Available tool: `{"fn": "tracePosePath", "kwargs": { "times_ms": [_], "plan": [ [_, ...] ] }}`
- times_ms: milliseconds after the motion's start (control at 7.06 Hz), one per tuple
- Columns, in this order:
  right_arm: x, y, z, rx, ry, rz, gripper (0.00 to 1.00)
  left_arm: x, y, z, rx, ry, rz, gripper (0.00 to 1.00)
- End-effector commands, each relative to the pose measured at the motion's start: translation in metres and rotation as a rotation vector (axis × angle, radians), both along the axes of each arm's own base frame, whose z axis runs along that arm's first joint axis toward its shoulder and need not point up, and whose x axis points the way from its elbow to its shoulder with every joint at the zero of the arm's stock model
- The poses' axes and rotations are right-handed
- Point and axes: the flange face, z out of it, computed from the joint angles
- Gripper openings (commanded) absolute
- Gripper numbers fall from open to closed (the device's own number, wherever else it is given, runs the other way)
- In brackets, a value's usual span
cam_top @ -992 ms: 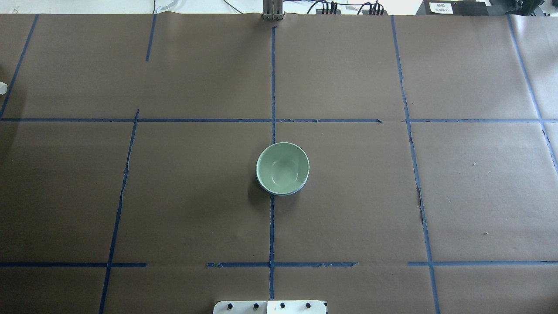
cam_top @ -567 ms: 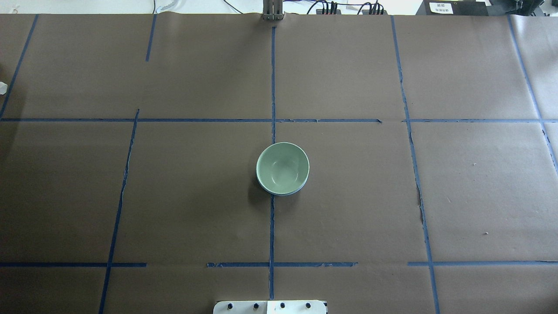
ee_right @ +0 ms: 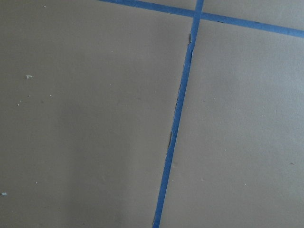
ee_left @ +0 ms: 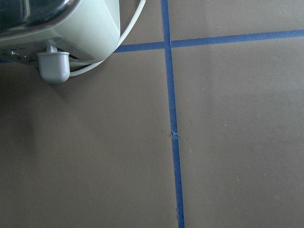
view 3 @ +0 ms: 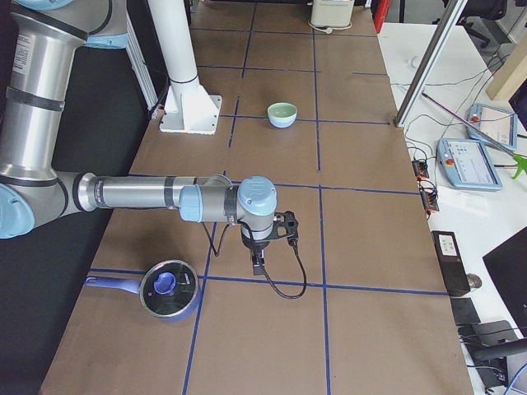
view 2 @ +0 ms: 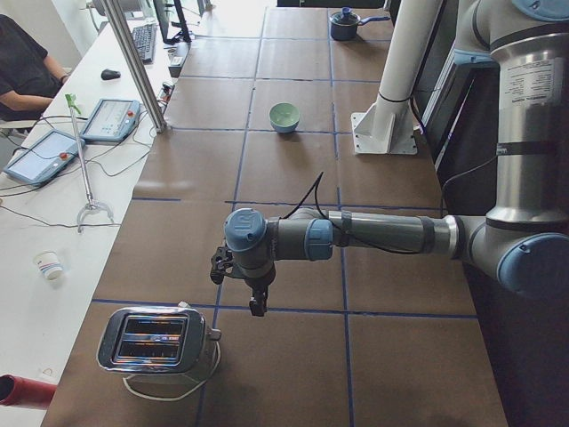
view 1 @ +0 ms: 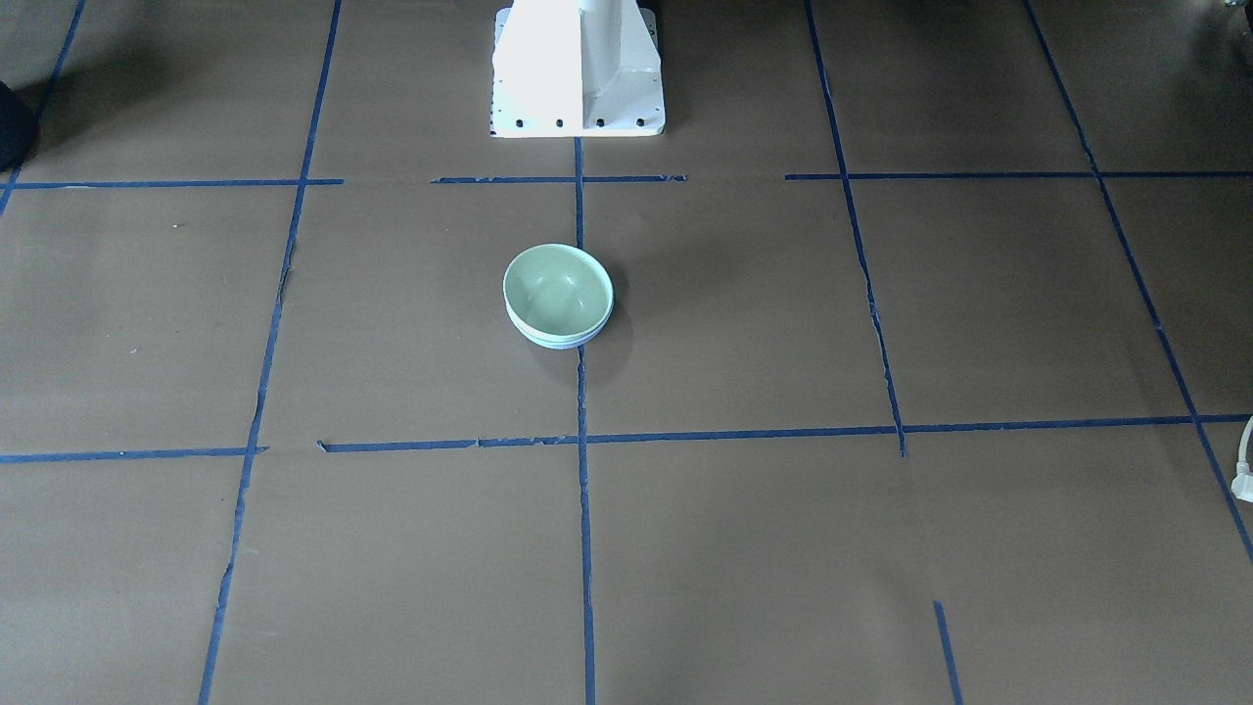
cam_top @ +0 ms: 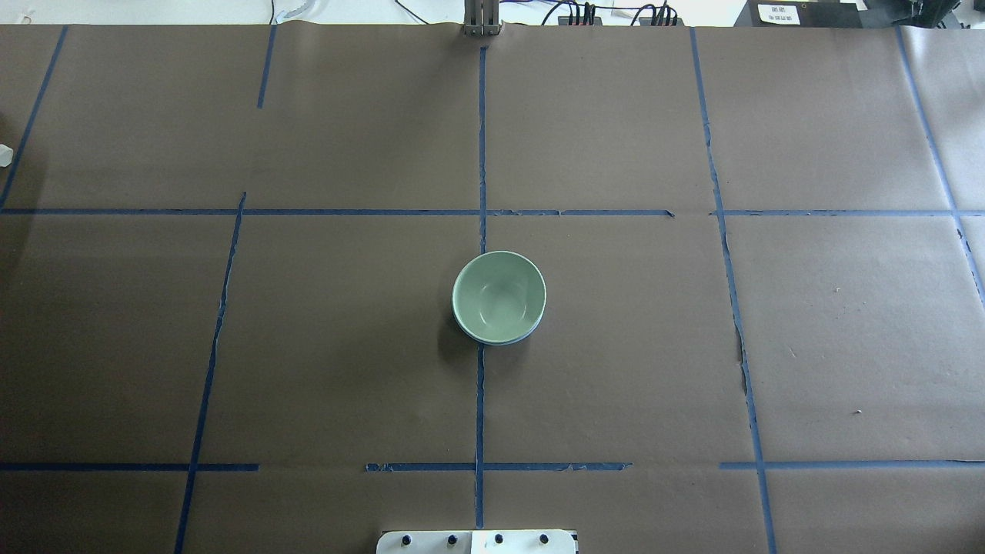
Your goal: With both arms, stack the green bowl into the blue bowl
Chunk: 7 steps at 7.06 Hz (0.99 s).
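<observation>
The green bowl [cam_top: 499,296] sits nested inside the blue bowl [cam_top: 504,341] at the table's middle, on the centre tape line; only a thin blue rim shows under it. Both also show in the front-facing view, the green bowl [view 1: 558,286] over the blue bowl [view 1: 565,343]. Both grippers are far from the bowls. My left gripper [view 2: 258,307] hangs over the table's left end next to a toaster. My right gripper [view 3: 258,267] hangs over the right end near a pot. They show only in the side views, so I cannot tell whether they are open or shut.
A chrome toaster [view 2: 156,342] with a white cord stands at the left end; it also shows in the left wrist view [ee_left: 57,28]. A blue lidded pot [view 3: 169,290] stands at the right end. The white pedestal [view 1: 578,69] stands on the near side of the bowls. Blue tape lines cross the brown table.
</observation>
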Motion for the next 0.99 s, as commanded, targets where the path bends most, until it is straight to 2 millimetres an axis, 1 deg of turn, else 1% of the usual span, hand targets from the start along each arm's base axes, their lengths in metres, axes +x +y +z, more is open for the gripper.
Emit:
{"fn": "tracePosePath", "kwargs": {
  "times_ms": [0,142,283,425,567,850],
  "plan": [
    [-0.0001,-0.0007,-0.0005,0.002,0.0,-0.001,1.0,-0.0005,-0.0004,-0.0008,0.004,0.0,-0.002,1.0],
    [-0.0001,-0.0008,-0.0007,0.004,0.0,-0.001,1.0,-0.0006,-0.0003,-0.0021,0.012,-0.001,-0.002,1.0],
    [0.0001,-0.0007,0.0002,0.003,0.001,-0.002,1.0,-0.004,-0.0027,-0.0013,0.046,-0.049,-0.002,1.0],
    [0.0,-0.0005,0.001,-0.001,0.0,-0.001,1.0,-0.0093,-0.005,0.0039,0.066,-0.118,-0.001,1.0],
    [-0.0001,0.0002,0.0015,-0.002,-0.001,-0.002,1.0,-0.0092,-0.0054,0.0062,0.062,-0.118,0.0,1.0],
    [-0.0002,0.0004,0.0029,-0.005,-0.003,-0.002,1.0,-0.009,-0.0046,0.0002,0.07,-0.114,-0.002,1.0]
  ]
}}
